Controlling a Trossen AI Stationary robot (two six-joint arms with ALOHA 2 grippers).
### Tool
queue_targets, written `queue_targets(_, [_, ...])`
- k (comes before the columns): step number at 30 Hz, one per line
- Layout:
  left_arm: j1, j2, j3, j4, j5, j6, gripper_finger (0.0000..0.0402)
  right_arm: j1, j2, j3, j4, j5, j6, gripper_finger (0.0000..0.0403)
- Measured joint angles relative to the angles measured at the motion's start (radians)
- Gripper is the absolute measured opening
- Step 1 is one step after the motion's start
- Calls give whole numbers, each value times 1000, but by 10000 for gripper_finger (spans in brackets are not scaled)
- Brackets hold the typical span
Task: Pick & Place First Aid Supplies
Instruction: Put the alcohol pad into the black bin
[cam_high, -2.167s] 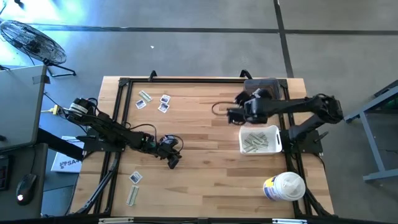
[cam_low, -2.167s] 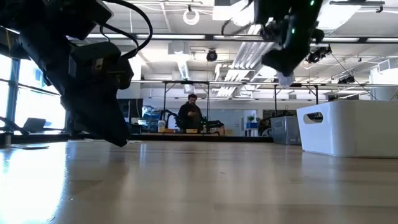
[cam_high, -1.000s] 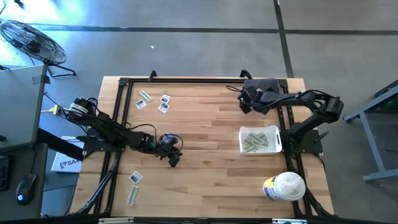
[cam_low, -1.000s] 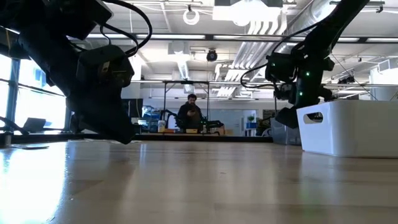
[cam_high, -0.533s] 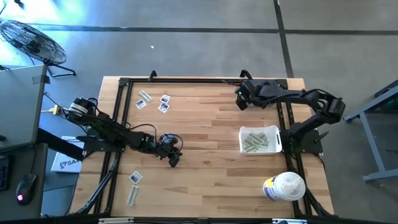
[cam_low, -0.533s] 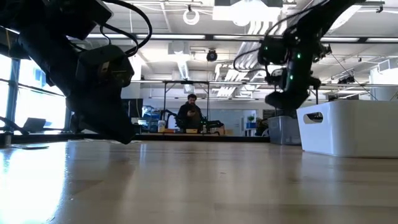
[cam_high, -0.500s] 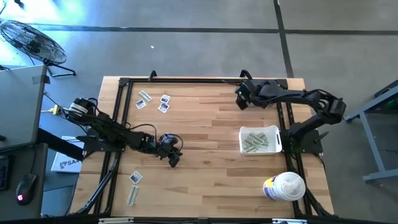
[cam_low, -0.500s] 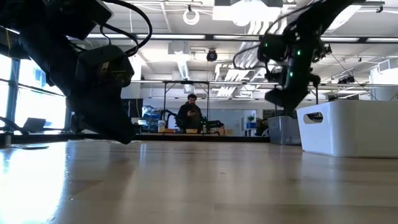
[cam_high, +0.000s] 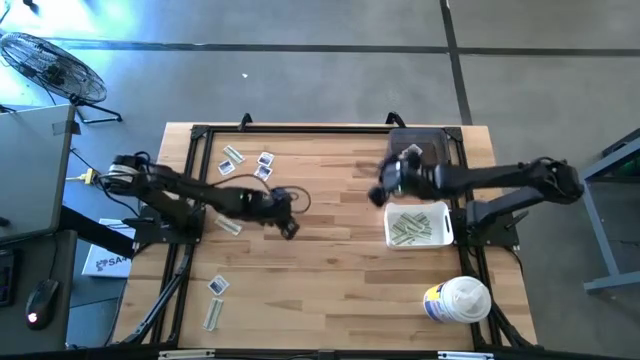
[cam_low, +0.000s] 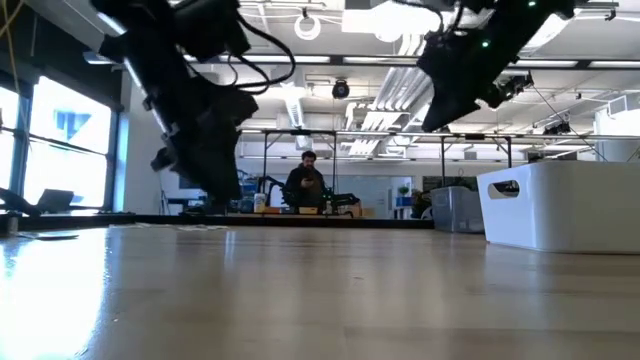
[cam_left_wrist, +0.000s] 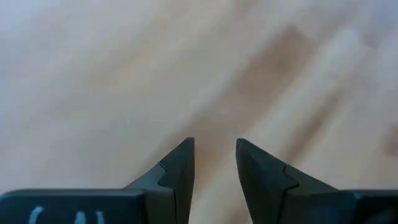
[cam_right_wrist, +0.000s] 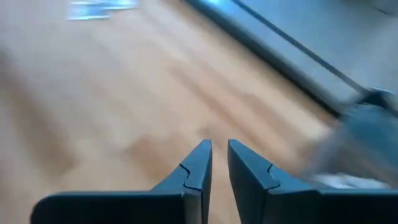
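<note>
The first aid supplies lie scattered on the wooden table. Several small packets (cam_high: 248, 164) are at the far left, two more (cam_high: 214, 300) are near the front left edge, and a pale strip (cam_high: 228, 225) lies beside the left arm. More strips lie in the white bin (cam_high: 418, 225). My left gripper (cam_high: 289, 229) hangs open above the table's middle left, with nothing between its fingers (cam_left_wrist: 214, 155). My right gripper (cam_high: 377, 193) hovers just off the bin's far left corner. Its fingers stand a little apart and hold nothing (cam_right_wrist: 219, 155).
A large white round tub (cam_high: 457, 300) stands at the front right corner. A dark object (cam_high: 420, 143) lies at the far right edge. A black frame runs along the table's left, far and right sides. The white bin (cam_low: 565, 205) shows at the right in the low view.
My left gripper has risen and gone toward the far edge, a little to the right. The pale strip now shows where the left arm lay. My right gripper has swung from the far edge toward the near edge, beside the bin, and has come down a little.
</note>
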Motion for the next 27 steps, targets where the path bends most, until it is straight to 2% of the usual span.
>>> queue_targets(5, [103, -2, 102, -246, -122, 5, 117, 207, 16, -161, 319, -19, 15, 38])
queue_targets(10, [232, 2, 101, -265, -135, 0, 117, 388, 49, -313, 651, 10, -14, 32])
queue_targets(15, [377, 6, 60, -250, -171, -5, 117, 482, 70, -371, 858, 72, -87, 24])
queue_targets(22, [542, 6, -5, -121, -185, -22, 117, 500, 75, -363, 908, 70, -151, 14])
queue_targets(27, [596, 6, -43, -53, -154, 6, 117, 500, 75, -364, 906, 59, -149, 12])
